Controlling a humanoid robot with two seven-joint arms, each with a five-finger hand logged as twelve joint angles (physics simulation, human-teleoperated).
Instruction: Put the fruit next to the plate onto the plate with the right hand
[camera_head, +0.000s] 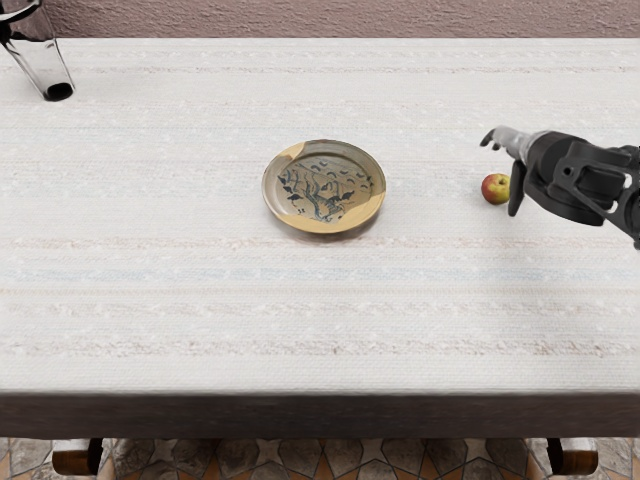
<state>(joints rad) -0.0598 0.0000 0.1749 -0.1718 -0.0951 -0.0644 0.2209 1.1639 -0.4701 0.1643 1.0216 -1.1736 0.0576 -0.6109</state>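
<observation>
- Apple (495, 188): small, red with a yellow patch. It sits on the desk (200, 300) toward the right side, well right of the plate and about level with it.
- It rests on the desk's surface, not on the plate and not lifted.
- The right robot hand (535, 165) hovers just right of the apple and slightly above it. Its dark arm comes in from the right edge.
- This robot hand is wide and holds nothing. One dark finger (517, 190) hangs straight down just beside the apple's right side. A pale grey one (500, 137) reaches left beyond the apple's far side, its dark tip bent down.
- Whether the hanging finger touches the apple cannot be told; it is at least very close.
- The plate (324, 186) lies flat near the middle of the desk, a little toward the far side. It is round, with an ochre rim and a pale centre bearing a dark, tree-like drawing, all of it in plain sight.
- The desk is whitish with faint stripes running left to right and fills most of the view. Its near edge is dark.
- A clear glass vessel with a dark base stands in the far left corner of the desk, well apart from the plate and the apple. The left arm is not in view; whether its robot hand is wide or narrow cannot be told.
- A dull pink-brown wall (350, 15) runs beyond the far edge.
- Below the near edge are a tiled floor (320, 460) and two desk feet, one at each side.
</observation>
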